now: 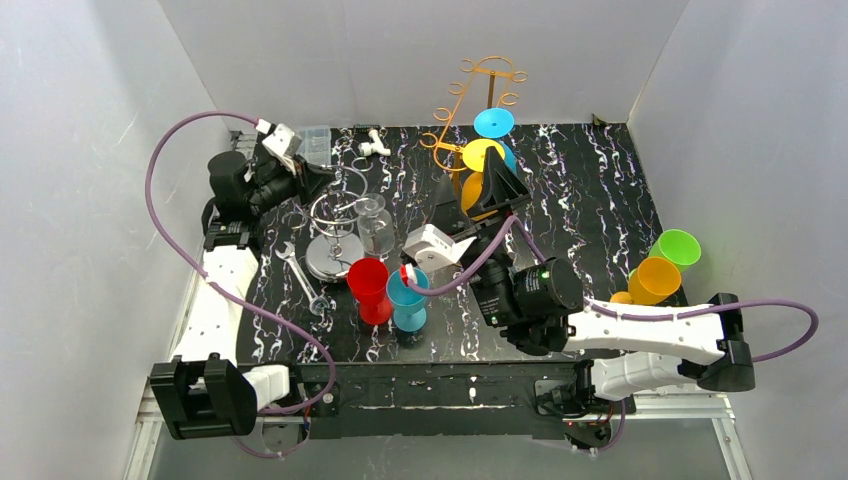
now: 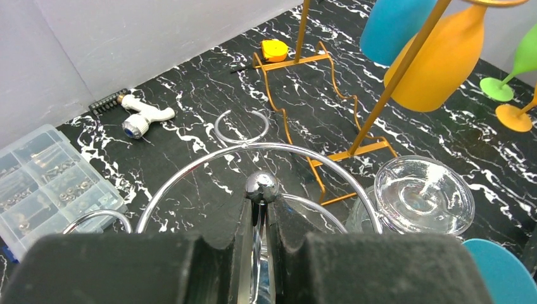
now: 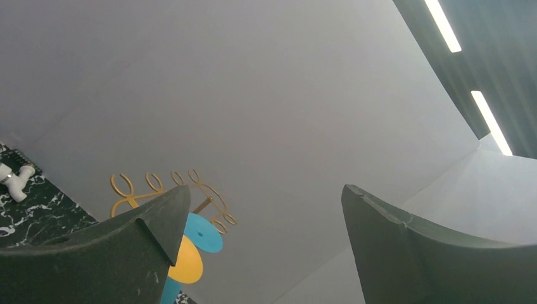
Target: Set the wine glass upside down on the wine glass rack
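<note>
**Layout of the table [image 1: 600,200], viewed from the arms' side.**
The low rack [image 1: 338,258] stands left of centre. A wine glass [image 1: 375,225] is inverted at its right side, apparently hung from an arm. A wrench [image 1: 302,278] lies just left of the rack's base, and two upright goblets [image 1: 369,288] stand just in front. In the far left corner sit a parts box [image 1: 316,143] and, to its right, a pipe fitting [image 1: 373,146]. The tall rack [image 1: 487,75] stands back centre, with inverted glasses [image 1: 494,123] on it. Two more goblets [image 1: 676,248] stand at the right edge.
</note>
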Controlling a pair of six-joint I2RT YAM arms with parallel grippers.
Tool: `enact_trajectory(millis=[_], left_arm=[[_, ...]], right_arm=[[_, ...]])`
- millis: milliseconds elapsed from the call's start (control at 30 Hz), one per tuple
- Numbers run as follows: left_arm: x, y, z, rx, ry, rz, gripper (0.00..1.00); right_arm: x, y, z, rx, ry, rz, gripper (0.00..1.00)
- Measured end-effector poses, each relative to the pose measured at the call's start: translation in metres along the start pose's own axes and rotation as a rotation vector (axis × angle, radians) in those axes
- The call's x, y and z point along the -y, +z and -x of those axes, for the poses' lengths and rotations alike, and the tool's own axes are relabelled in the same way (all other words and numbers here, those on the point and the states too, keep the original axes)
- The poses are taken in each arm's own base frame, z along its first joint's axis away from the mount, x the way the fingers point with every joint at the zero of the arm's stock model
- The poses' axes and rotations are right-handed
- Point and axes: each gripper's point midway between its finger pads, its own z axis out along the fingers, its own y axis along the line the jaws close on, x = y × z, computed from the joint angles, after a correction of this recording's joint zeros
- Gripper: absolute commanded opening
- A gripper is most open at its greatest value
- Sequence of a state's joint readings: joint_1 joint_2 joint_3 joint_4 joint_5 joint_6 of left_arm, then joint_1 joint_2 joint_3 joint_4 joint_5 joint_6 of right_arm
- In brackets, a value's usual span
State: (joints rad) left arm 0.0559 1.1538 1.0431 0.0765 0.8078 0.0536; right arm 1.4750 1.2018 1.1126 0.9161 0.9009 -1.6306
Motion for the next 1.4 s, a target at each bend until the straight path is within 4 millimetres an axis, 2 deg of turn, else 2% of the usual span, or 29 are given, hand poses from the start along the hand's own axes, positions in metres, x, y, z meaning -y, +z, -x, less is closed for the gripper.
enact_trajectory(millis=[300,500,533,700,867,1000,1067,1167,1300,1400], left_arm=[[0.002,-0.002,-0.013,0.006,0.088,-0.016,0.00],[0.015,-0.016,-0.019,0.023,0.125,-0.008,0.00],[0.018,-0.019,-0.019,0.027,0.130,-0.006,0.03],[0.025,-0.027,-0.020,0.043,0.143,0.005,0.31],[0.027,-0.041,0.019,0.159,0.256,0.050,0.48],[0.031,-0.052,0.038,0.220,0.320,0.080,0.52],[0.031,-0.053,0.037,0.223,0.323,0.088,0.57],[0.027,-0.053,0.033,0.214,0.312,0.103,0.70],[0.023,-0.054,0.029,0.201,0.287,0.123,0.95],[0.022,-0.056,0.029,0.183,0.253,0.137,0.98]], right_arm=[[-0.005,-0.002,-0.008,-0.046,0.012,0.025,0.98],[-0.005,-0.002,-0.010,-0.062,0.025,0.031,0.98],[-0.005,-0.002,-0.010,-0.063,0.026,0.032,0.98],[-0.007,-0.002,-0.010,-0.068,0.027,0.040,0.98],[-0.009,-0.002,-0.011,-0.072,0.034,0.046,0.98],[-0.012,-0.003,-0.011,-0.075,0.036,0.054,0.98],[-0.012,-0.003,-0.012,-0.077,0.044,0.055,0.98],[-0.013,-0.003,-0.012,-0.078,0.050,0.058,0.98],[-0.017,-0.004,-0.013,-0.088,0.055,0.071,0.98],[-0.022,-0.005,-0.015,-0.098,0.058,0.086,0.98]])
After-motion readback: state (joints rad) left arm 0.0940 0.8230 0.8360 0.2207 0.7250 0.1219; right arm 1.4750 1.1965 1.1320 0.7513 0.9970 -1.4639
